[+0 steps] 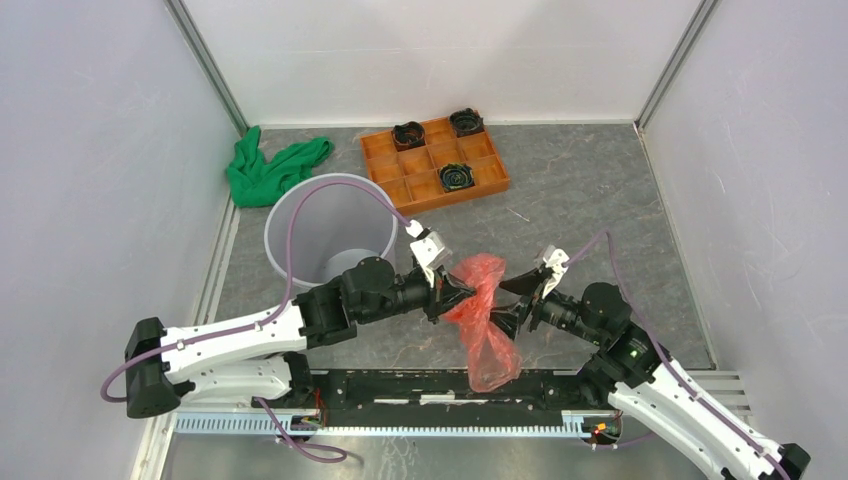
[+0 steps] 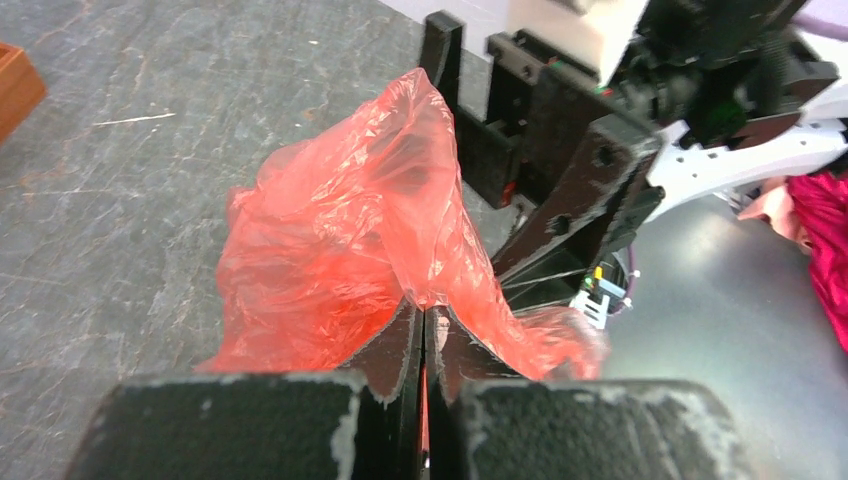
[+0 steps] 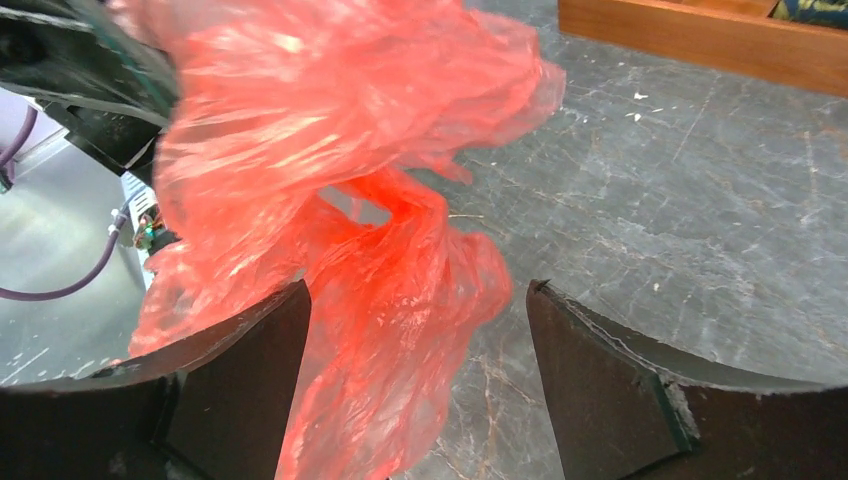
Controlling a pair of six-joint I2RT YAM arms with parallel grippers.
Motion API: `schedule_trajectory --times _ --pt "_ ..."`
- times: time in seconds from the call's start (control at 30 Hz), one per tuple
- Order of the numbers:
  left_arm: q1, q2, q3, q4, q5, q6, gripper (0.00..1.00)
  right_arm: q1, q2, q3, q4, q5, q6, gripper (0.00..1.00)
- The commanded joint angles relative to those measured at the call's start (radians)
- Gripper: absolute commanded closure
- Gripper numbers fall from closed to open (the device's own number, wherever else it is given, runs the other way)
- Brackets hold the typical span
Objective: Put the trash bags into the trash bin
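Where everything stood: a grey veined desk (image 1: pixel 600 200), enclosed by white walls at the back and both sides.
Trash bin (image 1: pixel 300 235): light grey, round and upright, left of centre, just behind the left arm.
Orange tray (image 1: pixel 420 185): divided into compartments, lying behind the bin and to its right.
Green cloth (image 1: pixel 270 170): crumpled near the far left corner, just behind the bin.
Trash bag (image 1: pixel 485 320): crinkled red-orange translucent film, held clear of the desk between the two grippers. It was to the right of the bin and outside it, and its lower end hung toward the near edge.
Left gripper (image 2: pixel 425 310): jaws pressed together on a fold of the bag, with film bunched at the tips.
Right gripper (image 3: pixel 418 300): jaws spread wide, facing the left gripper. The hanging film passed between them and was not pinched.
Dark coils (image 1: pixel 456 177): three, each in its own compartment of the tray.
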Motion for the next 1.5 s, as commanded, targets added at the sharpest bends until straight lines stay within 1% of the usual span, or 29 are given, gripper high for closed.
schedule_trajectory --times 0.0,0.03,0.07,0.23,0.27,0.3,0.43,0.5,0.57,0.63,0.67,0.7,0.77,0.8,0.83,0.9,0.97,1.0,1.03,1.07,1.1,1.17,1.2,1.3,1.37,1.47 --pt "0.002 0.0 0.047 0.051 0.078 0.027 0.98 0.0 0.015 -0.066 0.194 -0.034 0.059 0.18" --pt "0.001 0.0 0.047 0.053 0.081 0.026 0.98 0.001 0.018 -0.077 0.225 -0.038 0.067 0.25" --pt "0.001 0.0 0.046 0.053 0.082 0.025 0.98 0.0 0.02 -0.089 0.254 -0.038 0.077 0.28" --pt "0.001 -0.01 0.039 0.07 0.1 0.018 0.98 0.001 0.007 -0.165 0.411 -0.033 0.127 0.32" --pt "0.002 -0.014 0.04 0.072 0.101 0.013 0.98 0.001 0.009 -0.172 0.443 -0.038 0.139 0.31" --pt "0.001 -0.018 0.041 0.073 0.108 0.011 0.98 0.0 0.016 -0.17 0.468 -0.053 0.145 0.28" --pt "0.002 -0.048 0.035 0.099 0.139 -0.001 0.98 0.001 0.043 -0.151 0.513 -0.124 0.153 0.15" --pt "0.002 -0.061 0.026 0.118 0.152 -0.005 0.98 0.0 0.04 -0.157 0.545 -0.151 0.17 0.15" --pt "0.002 -0.064 0.021 0.138 0.165 -0.008 0.98 0.0 0.036 -0.174 0.613 -0.181 0.204 0.2" --pt "0.001 -0.055 0.024 0.15 0.174 -0.009 0.98 0.001 0.033 -0.177 0.654 -0.179 0.235 0.31" --pt "0.001 -0.05 0.025 0.152 0.171 -0.01 0.98 0.001 0.031 -0.172 0.653 -0.171 0.239 0.41" --pt "0.001 -0.045 0.03 0.146 0.162 -0.01 0.98 0.0 0.023 -0.159 0.628 -0.144 0.234 0.53" --pt "0.001 -0.04 0.039 0.128 0.126 -0.008 0.98 0.001 0.009 -0.123 0.5 -0.04 0.209 0.79" --pt "0.001 -0.041 0.042 0.114 0.082 -0.01 0.95 0.0 -0.003 -0.101 0.414 0.042 0.189 0.93" --pt "0.002 -0.042 0.047 0.098 0.019 -0.02 0.85 0.0 -0.014 -0.084 0.344 0.116 0.175 0.99" --pt "0.001 -0.034 0.074 0.035 -0.133 -0.054 0.54 0.001 -0.036 -0.059 0.21 0.309 0.166 1.0" --pt "0.001 -0.019 0.129 -0.079 -0.284 -0.114 0.25 0.001 -0.054 -0.051 0.119 0.456 0.165 1.0" --pt "0.001 -0.003 0.16 -0.158 -0.357 -0.163 0.1 0.001 -0.056 -0.047 0.088 0.505 0.164 1.0" --pt "0.001 0.011 0.198 -0.242 -0.425 -0.219 0.02 0.001 -0.053 -0.042 0.065 0.545 0.161 1.0" --pt "0.002 0.03 0.236 -0.311 -0.458 -0.274 0.0 0.001 -0.044 -0.037 0.057 0.56 0.154 0.99" --pt "0.001 0.046 0.271 -0.364 -0.449 -0.286 0.0 0.001 -0.033 -0.03 0.051 0.57 0.151 1.0" --pt "0.002 0.071 0.313 -0.399 -0.362 -0.308 0.0 0.0 -0.007 -0.023 0.058 0.57 0.152 1.0" --pt "0.002 0.081 0.319 -0.388 -0.302 -0.32 0.0 0.001 0.007 -0.023 0.072 0.558 0.156 0.99" --pt "-0.012 0.131 0.298 -0.341 -0.244 -0.381 0.0 0.001 0.034 -0.016 0.113 0.51 0.16 1.0" --pt "-0.032 0.187 0.286 -0.303 -0.234 -0.42 0.0 0.001 0.041 -0.001 0.103 0.524 0.164 0.99" --pt "-0.092 0.257 0.283 -0.297 -0.314 -0.446 0.0 0.0 0.03 0.019 0.075 0.548 0.154 0.99"
